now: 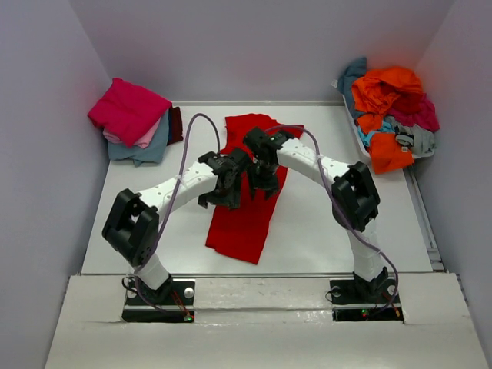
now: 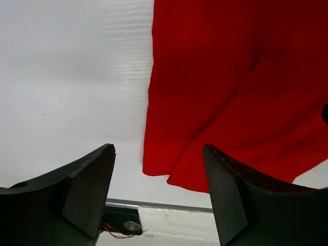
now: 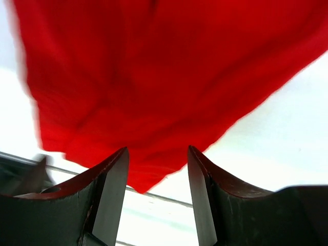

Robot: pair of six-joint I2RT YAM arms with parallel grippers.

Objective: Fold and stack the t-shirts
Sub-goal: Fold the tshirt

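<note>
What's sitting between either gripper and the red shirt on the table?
Nothing visible. Both hang open above the red shirt: the left gripper over its edge, the right gripper nearer its middle, with only air between fingers and cloth.

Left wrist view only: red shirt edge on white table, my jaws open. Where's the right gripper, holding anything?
Observer: The right gripper hangs over the middle of the red shirt, jaws apart, nothing between them.
Operator: Any shirts already folded? I see none.
Observer: Yes, a folded stack sits in the far left corner of the table, with a magenta shirt on top.
</note>
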